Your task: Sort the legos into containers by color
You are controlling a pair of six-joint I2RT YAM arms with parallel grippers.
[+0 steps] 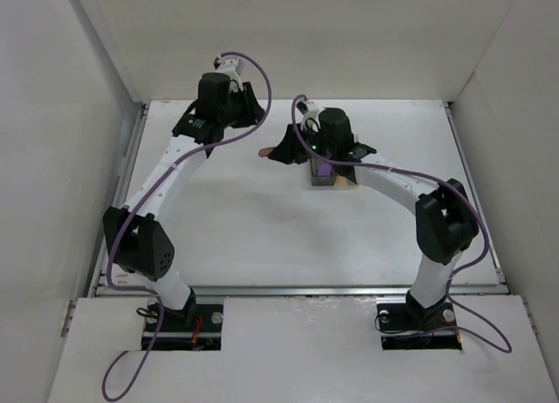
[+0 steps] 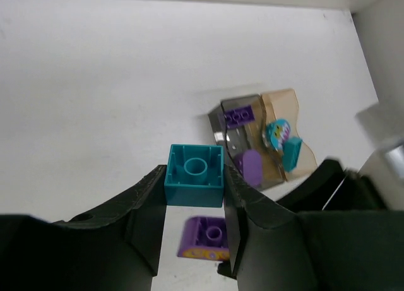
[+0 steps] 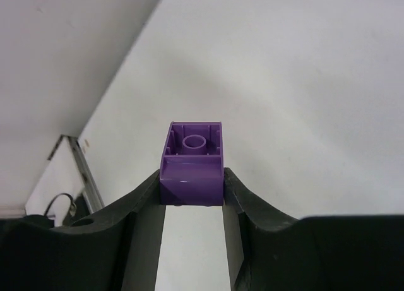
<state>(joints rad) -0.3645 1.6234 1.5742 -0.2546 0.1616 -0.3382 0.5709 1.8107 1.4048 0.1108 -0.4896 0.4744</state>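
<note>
**One brick gripped by each arm**

A small teal studded plastic brick (image 2: 194,175) is clamped in the left gripper (image 2: 193,190), apart from the translucent amber bin (image 2: 285,103) where teal pieces lie. A purple brick (image 3: 192,158) is pinched by the right gripper (image 3: 192,185), probably for the joined smoky grey bin (image 2: 218,122).

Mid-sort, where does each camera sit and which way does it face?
Top external: above and behind, looking down on the table; left arm and right arm show.
Left wrist: on the left arm, facing the containers past left gripper, shut on a teal brick.
Right wrist: faces the table; right gripper shut on a purple brick.
Shared: containers, in top and left wrist.
</note>
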